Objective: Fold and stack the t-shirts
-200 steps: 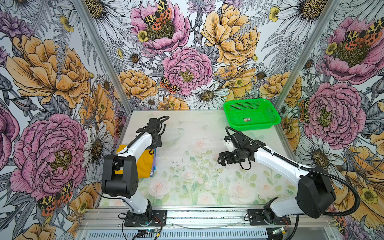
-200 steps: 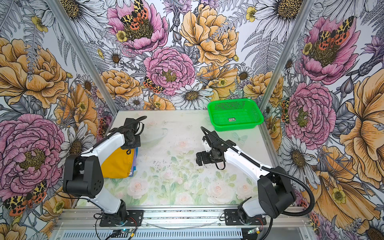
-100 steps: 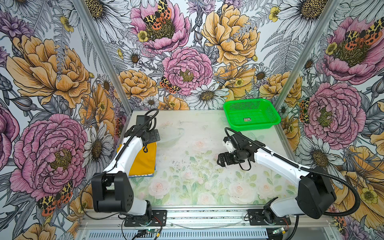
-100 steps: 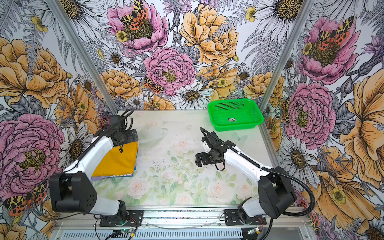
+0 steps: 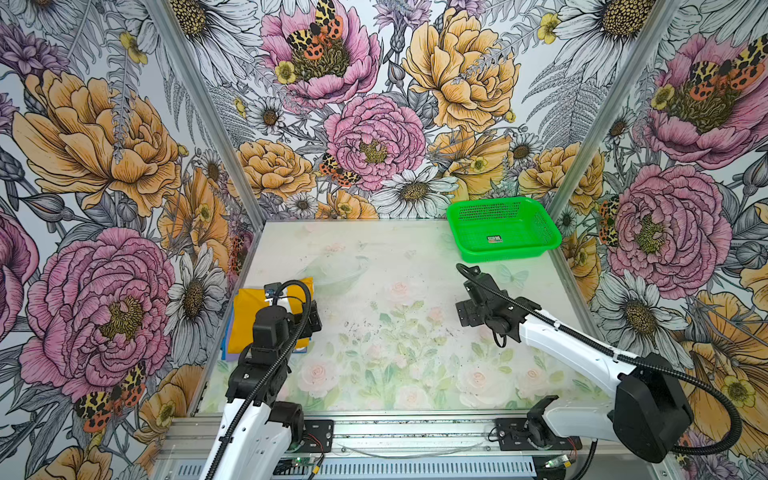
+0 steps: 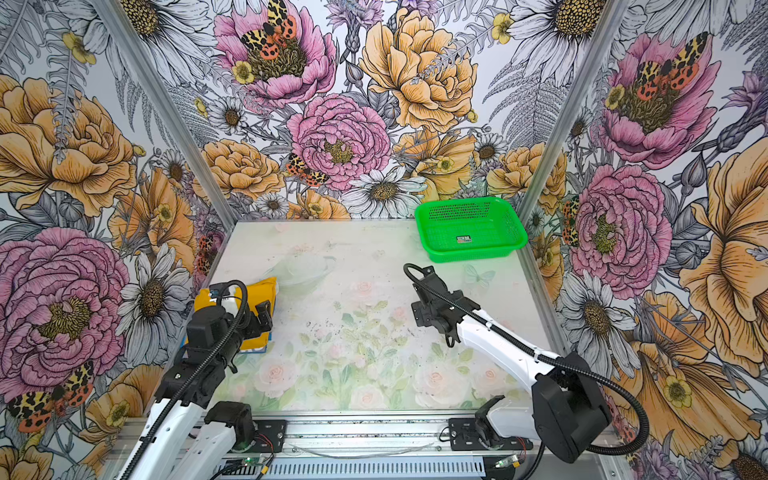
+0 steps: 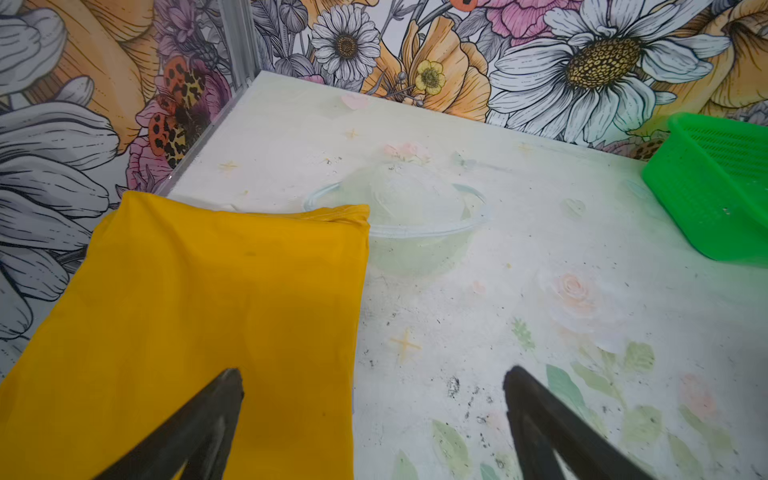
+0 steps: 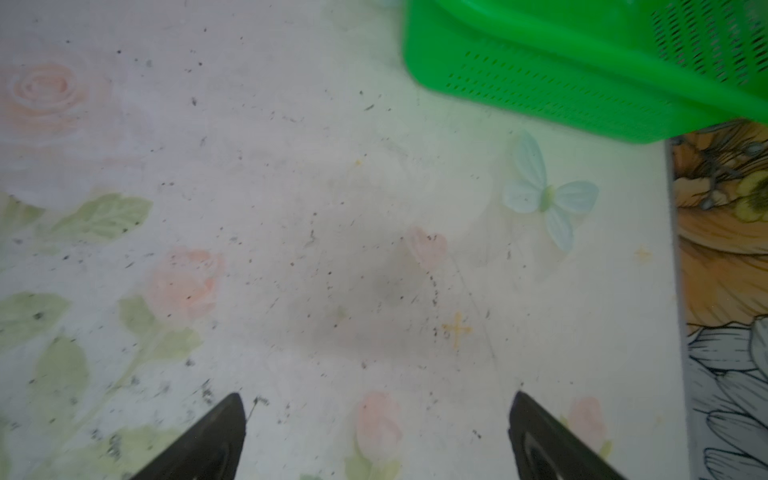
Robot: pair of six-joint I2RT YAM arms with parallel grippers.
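Note:
A folded mustard-yellow t-shirt (image 5: 248, 316) (image 6: 255, 289) (image 7: 199, 316) lies flat at the table's left side, on top of a stack. A thin lavender edge (image 5: 226, 352) and a blue edge (image 5: 300, 351) of other t-shirts peek out beneath it. My left gripper (image 5: 312, 319) (image 6: 265, 316) (image 7: 372, 374) hovers open over the yellow shirt's right edge, holding nothing. My right gripper (image 5: 465, 311) (image 6: 419, 313) (image 8: 377, 397) stands open over bare table right of centre, nothing between its fingers.
A green mesh basket (image 5: 507, 254) (image 6: 471, 254) (image 7: 706, 208) (image 8: 561, 75) sits at the back right corner, beyond the right gripper. Flowered walls close the table on three sides. A faint bowl print (image 7: 399, 232) lies just past the yellow shirt.
The left gripper has opened and let go of the yellow shirt, which now lies flat on the stack. The left arm has drawn back toward the front. The right arm has moved a little to the right.

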